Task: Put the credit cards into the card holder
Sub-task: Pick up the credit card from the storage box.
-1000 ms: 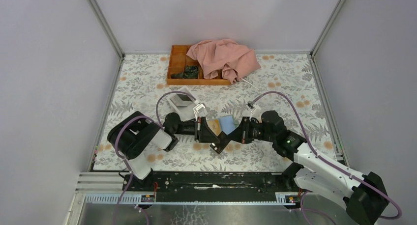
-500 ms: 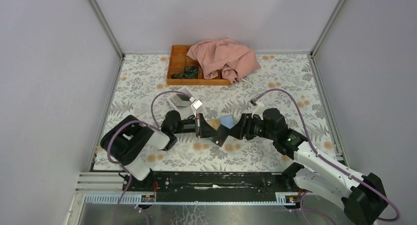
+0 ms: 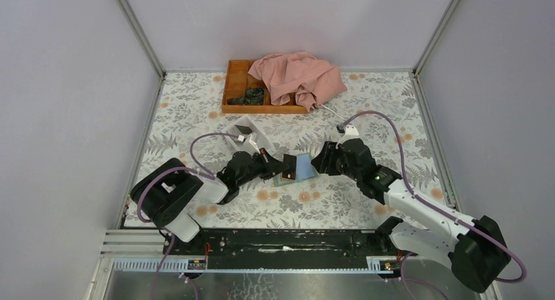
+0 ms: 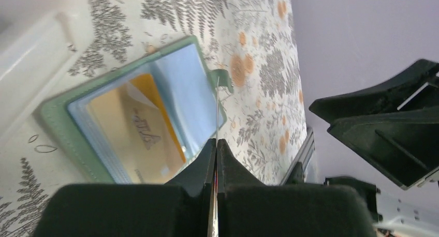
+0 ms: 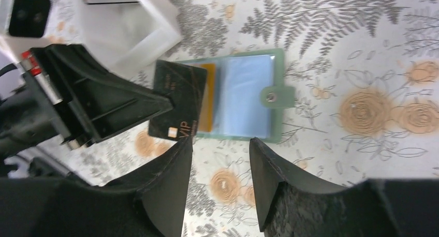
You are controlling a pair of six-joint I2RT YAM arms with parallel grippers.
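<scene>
The card holder (image 3: 302, 167) lies open on the floral table, grey-green outside, pale blue and orange inside (image 5: 243, 100). My left gripper (image 3: 281, 167) is shut on a dark credit card (image 5: 178, 107) marked VIP. The card hangs over the holder's left half. In the left wrist view this card (image 4: 216, 113) shows edge-on between the shut jaws (image 4: 216, 142), above the open card holder (image 4: 111, 120). An orange card (image 4: 150, 120) sits in a sleeve. My right gripper (image 5: 220, 144) stands open just beside the holder, holding nothing; it is right of the holder (image 3: 321, 161) from above.
A white open-topped box (image 3: 247, 131) stands just behind the left gripper (image 5: 124, 35). At the back sits an orange wooden tray (image 3: 237, 87) with a pink cloth (image 3: 298, 77) draped over its right side. Grey walls close in the table.
The right gripper opened and moved toward the back. The left gripper closed on the dark card, turned and carried it away from the near edge, over the open holder.
</scene>
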